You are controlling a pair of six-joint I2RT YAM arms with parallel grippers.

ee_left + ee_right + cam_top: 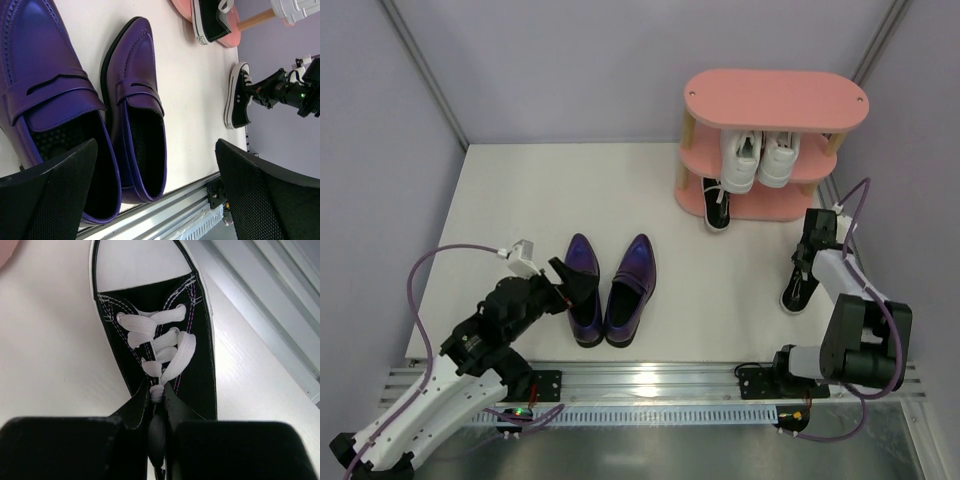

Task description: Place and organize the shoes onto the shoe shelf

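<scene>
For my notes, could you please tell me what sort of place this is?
Probably a robot lab cell: plain lilac walls, a white table with a metal rail, left arm and right arm.

Plain white tabletop (520,190), bearing at front left a pair of purple loafers (630,285) close side by side, toes toward the back. Bearing at back right a pink shelf (775,100), and in front of it, well apart from the loafers, near the right edge, one black sneaker (799,288) upright on its sole.
</scene>
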